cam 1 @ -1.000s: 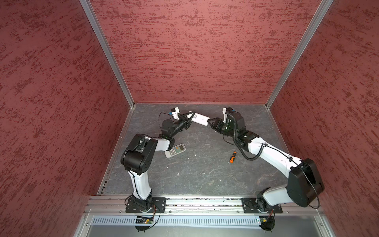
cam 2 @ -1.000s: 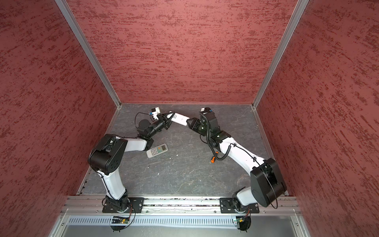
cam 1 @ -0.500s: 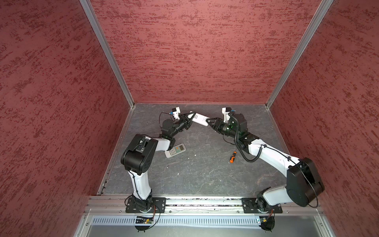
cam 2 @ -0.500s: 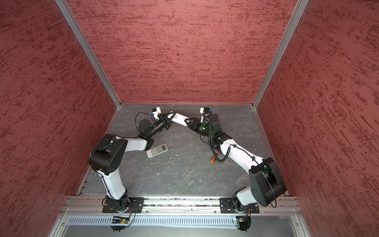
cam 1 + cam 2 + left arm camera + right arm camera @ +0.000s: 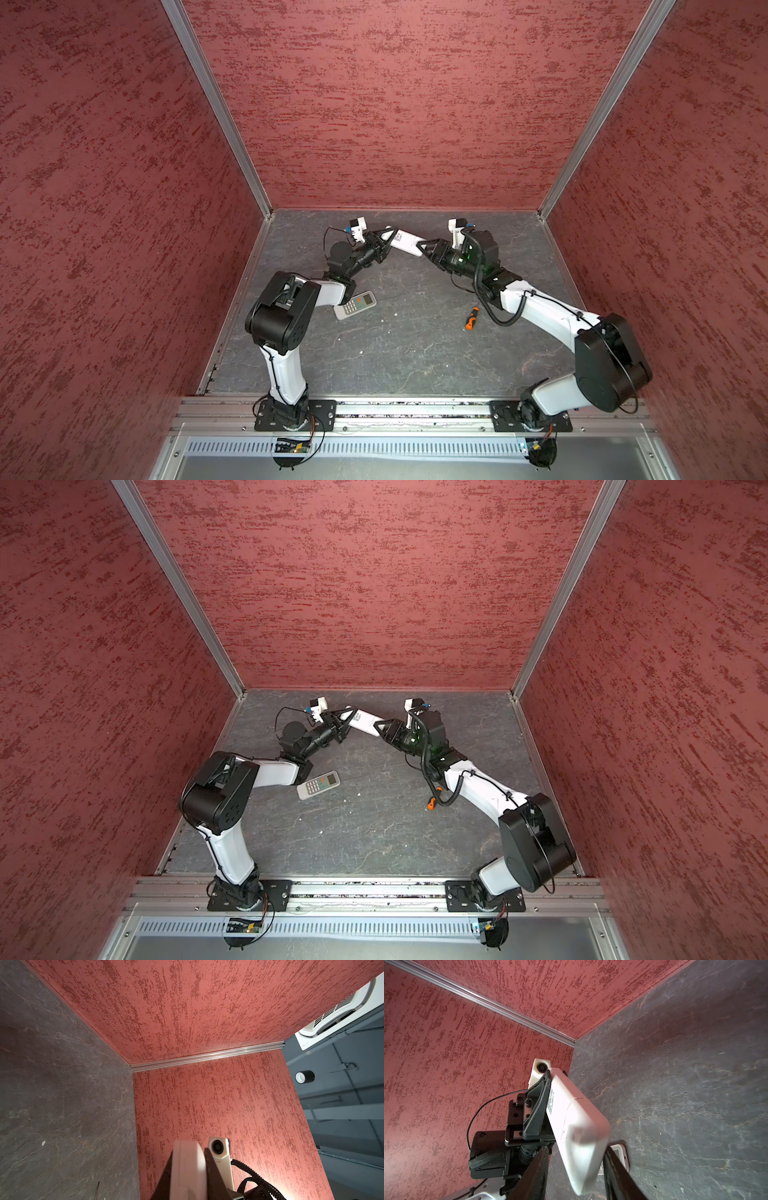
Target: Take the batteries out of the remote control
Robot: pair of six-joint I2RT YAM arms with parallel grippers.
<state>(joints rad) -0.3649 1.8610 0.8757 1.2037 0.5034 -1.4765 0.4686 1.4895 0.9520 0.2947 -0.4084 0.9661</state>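
Jaws of the left gripper [image 5: 384, 240] are clamped tight across 1 end of the white remote [image 5: 405, 240], holding it clear of the table [image 5: 415, 353] near the back wall. Those of the right gripper [image 5: 423, 246] stand partly open astride the free end, with a finger [image 5: 533, 1169] on each side and a sliver of gap showing in the right wrist view, so nothing is gripped there yet. I judge the step in hand to be getting a 2nd hold on the remote so the battery cover can be worked off. No batteries are out, and none can be seen anywhere. The next move calls for the right jaws to close squarely on the cover end without twisting the body out of the left grip, then a slide or pry along the seam. The remote shows its plain back, with a printed label and a fine seam across it marking the cover, which looks fully seated. A 2nd remote [image 5: 354, 304], buttons up, and a screwdriver [image 5: 471, 318] lie on the table, apart from both grippers.
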